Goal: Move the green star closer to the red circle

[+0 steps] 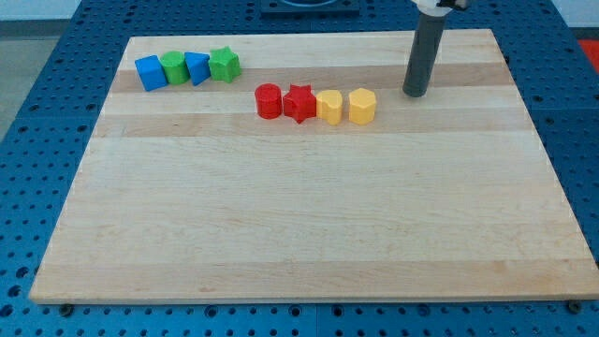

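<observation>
My tip (415, 94) rests on the table (299, 225), a bare rod with no hand to open or close. The green star (225, 64) sits far to its left in the view, slightly higher, ending the blue-green row. The red circle (269, 101) lies just below-right of the star. Best to circle above the star, then push it down-right.

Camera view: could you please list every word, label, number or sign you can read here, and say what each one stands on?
None: no readable text appears anywhere in this view.
The pale wooden board, the blue perforated table and my tip carry no markings.
The coloured blocks, such as the green star and the red circle, are plain.
</observation>
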